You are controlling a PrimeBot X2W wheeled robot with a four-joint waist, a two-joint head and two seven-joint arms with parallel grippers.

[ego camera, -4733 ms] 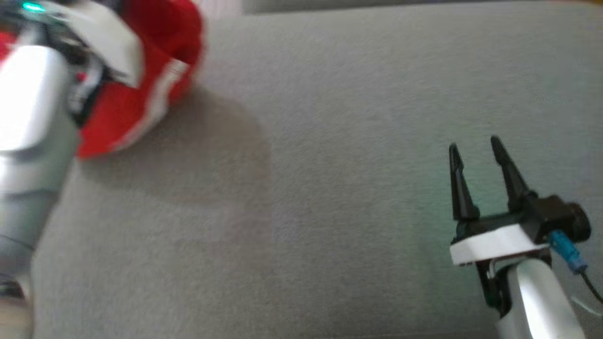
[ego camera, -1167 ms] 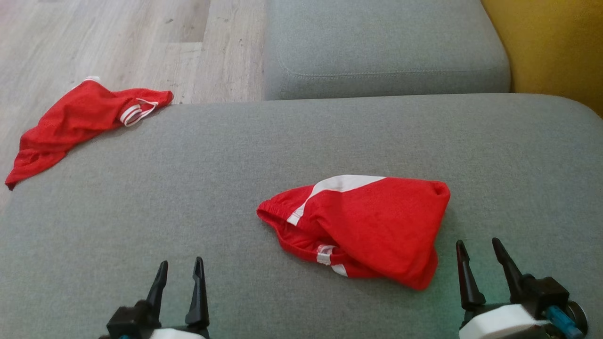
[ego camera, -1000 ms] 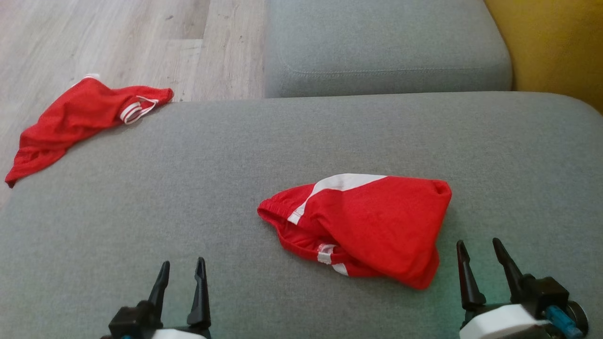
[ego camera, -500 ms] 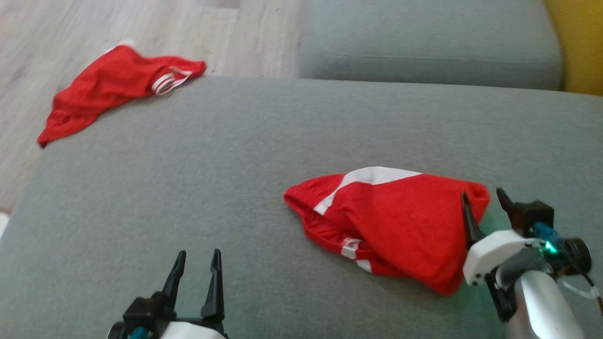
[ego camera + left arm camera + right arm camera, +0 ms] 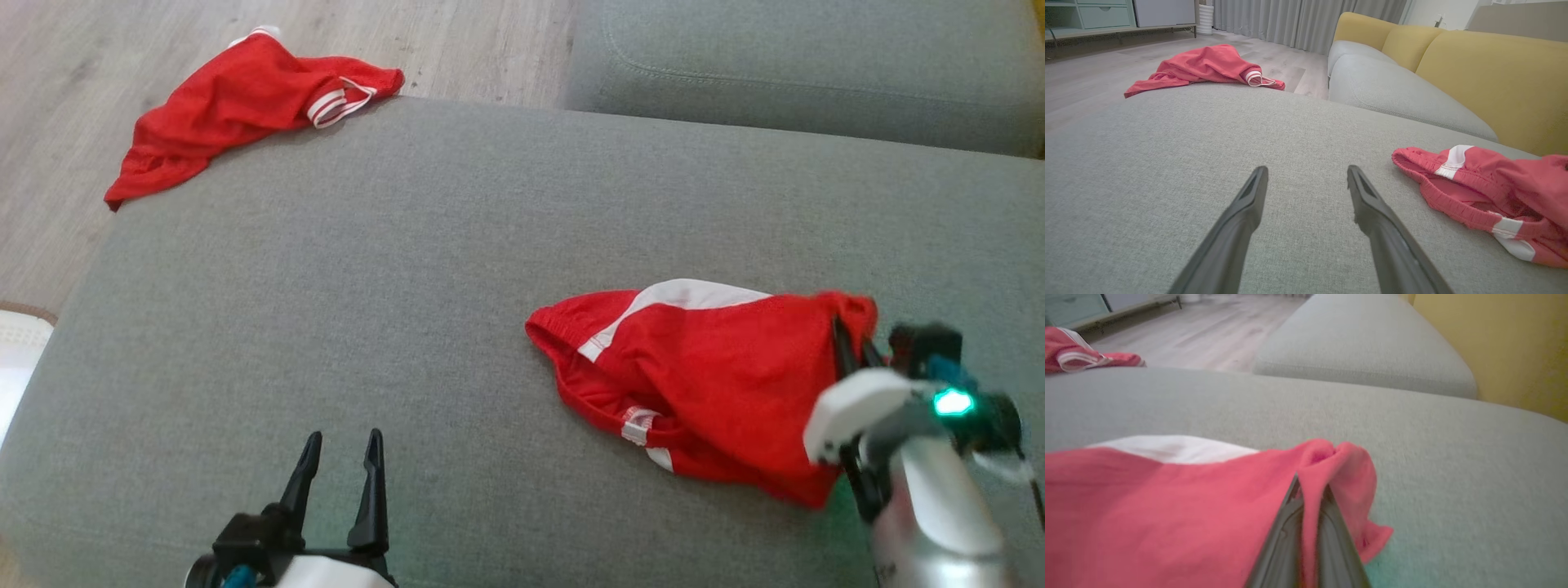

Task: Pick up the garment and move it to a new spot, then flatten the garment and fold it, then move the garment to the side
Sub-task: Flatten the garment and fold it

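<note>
"Garment (image 5: 694, 392) — where is it found?"
"It is seen crumpled on the grey cushion (image 5: 326, 286), right of middle."
"And the right gripper (image 5: 849, 343)?"
"Clamped on the far right corner — a fold seems raised, though blurred."
"The left gripper (image 5: 343, 441)?"
"Its fingers are held apart over the cushion."
</note>
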